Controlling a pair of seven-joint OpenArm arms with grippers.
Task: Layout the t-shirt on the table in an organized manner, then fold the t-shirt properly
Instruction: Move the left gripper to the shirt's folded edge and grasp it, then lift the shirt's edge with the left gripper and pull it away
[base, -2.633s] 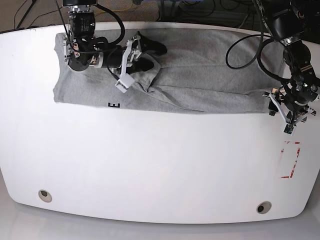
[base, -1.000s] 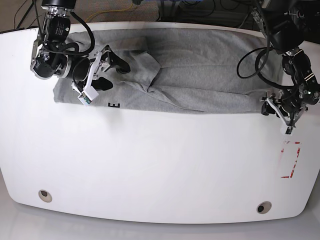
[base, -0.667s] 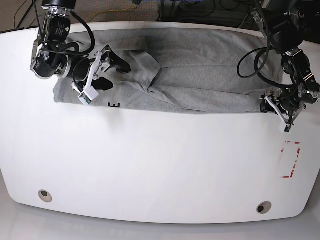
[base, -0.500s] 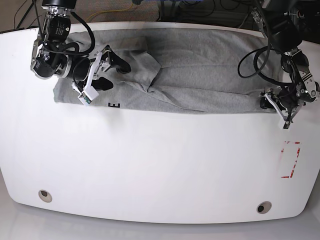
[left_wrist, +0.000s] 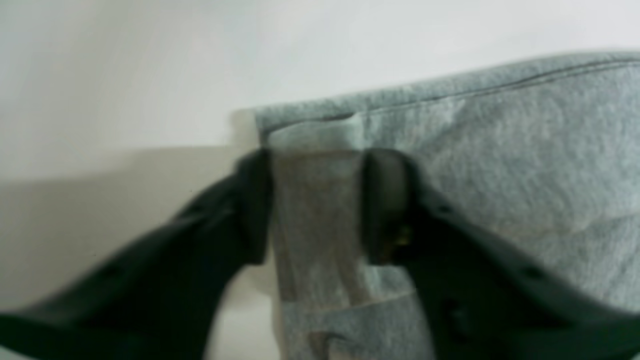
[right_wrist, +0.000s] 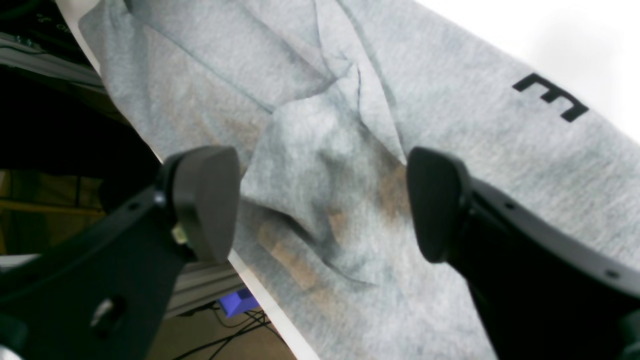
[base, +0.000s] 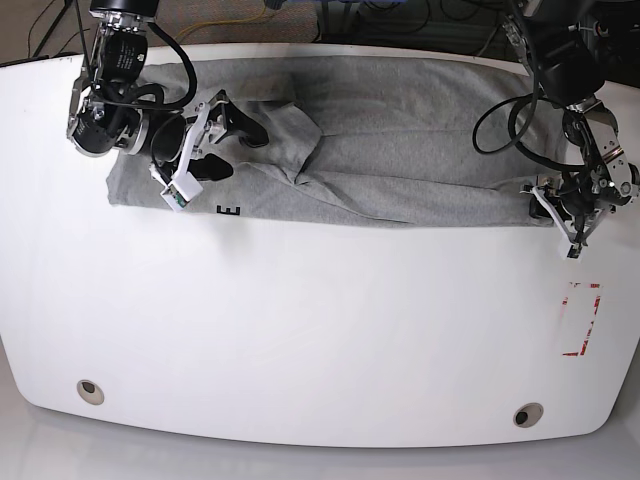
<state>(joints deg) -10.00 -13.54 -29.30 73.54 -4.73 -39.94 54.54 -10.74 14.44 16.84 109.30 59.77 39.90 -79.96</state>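
Note:
The grey t-shirt (base: 400, 130) lies spread along the far side of the white table (base: 320, 330), wrinkled and bunched near its left end. A black letter E (base: 231, 211) shows at its near hem. My right gripper (base: 235, 150) hovers open over the bunched folds (right_wrist: 310, 150), its fingers wide apart and holding nothing. My left gripper (base: 552, 208) is down at the shirt's right near corner. In the blurred left wrist view its jaws (left_wrist: 317, 205) straddle that corner (left_wrist: 310, 125), standing partly apart with flat cloth between them.
A red tape rectangle (base: 582, 320) marks the table near the right edge. Two round grommet holes (base: 90, 390) (base: 527, 414) sit along the near edge. Black cables (base: 500, 110) loop from both arms over the shirt, and the floor behind the table holds more cables.
My left gripper has lowered a little at the shirt's right near corner, and its jaws have narrowed. The right arm has shifted noticeably and stays open.

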